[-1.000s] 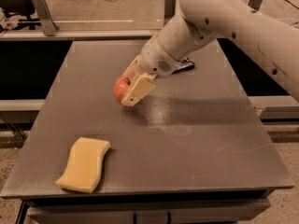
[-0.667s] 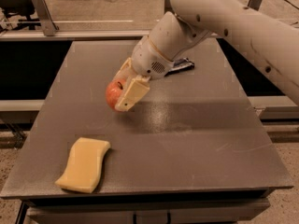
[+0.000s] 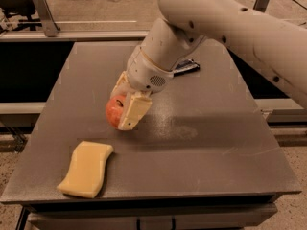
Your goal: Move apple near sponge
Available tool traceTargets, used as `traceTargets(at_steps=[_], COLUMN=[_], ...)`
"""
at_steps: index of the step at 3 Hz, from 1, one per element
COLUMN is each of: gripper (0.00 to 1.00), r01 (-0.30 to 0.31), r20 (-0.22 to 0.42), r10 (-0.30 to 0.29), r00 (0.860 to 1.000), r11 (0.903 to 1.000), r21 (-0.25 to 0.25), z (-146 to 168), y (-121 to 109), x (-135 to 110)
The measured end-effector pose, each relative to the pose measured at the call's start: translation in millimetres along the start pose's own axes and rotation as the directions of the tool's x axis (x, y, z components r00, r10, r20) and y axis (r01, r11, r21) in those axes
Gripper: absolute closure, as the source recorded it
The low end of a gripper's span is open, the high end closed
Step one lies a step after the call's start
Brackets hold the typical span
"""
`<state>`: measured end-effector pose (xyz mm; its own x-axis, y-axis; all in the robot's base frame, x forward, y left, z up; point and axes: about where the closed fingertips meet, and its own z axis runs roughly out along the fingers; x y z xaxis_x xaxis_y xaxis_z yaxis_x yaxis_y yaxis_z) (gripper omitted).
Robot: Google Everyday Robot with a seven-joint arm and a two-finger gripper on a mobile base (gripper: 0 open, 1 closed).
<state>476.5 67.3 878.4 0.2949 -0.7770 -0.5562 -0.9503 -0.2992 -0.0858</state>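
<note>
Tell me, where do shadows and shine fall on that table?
Camera view: warm, dim light; the shadow of the arm bands the table beside the gripper, shut on the apple beyond the sponge; a pale sheen lies alongside.

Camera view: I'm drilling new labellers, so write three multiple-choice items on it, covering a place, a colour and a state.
1. Where does the pale yellow wavy-edged foam sponge lie on the grey table? A near-left corner B far-right corner C centre
2. What colour is the round smooth-skinned apple? A green B red-orange C purple
3. The two-finger gripper is: A open and empty B shut on the apple C resting on the sponge
Answers: A, it sits by the near-left corner; B, its skin shows red-orange; B, it clamps the apple.
</note>
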Motion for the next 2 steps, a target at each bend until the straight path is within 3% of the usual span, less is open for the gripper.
traceTargets(at_steps=[2], gripper=[1.0], r01=[0.048], r20=[-0.087], r10=[-0.05], r00=[0.995], r11=[0.9985], r21=[-0.026], z=[18.6], y=[17.5], x=[18.2])
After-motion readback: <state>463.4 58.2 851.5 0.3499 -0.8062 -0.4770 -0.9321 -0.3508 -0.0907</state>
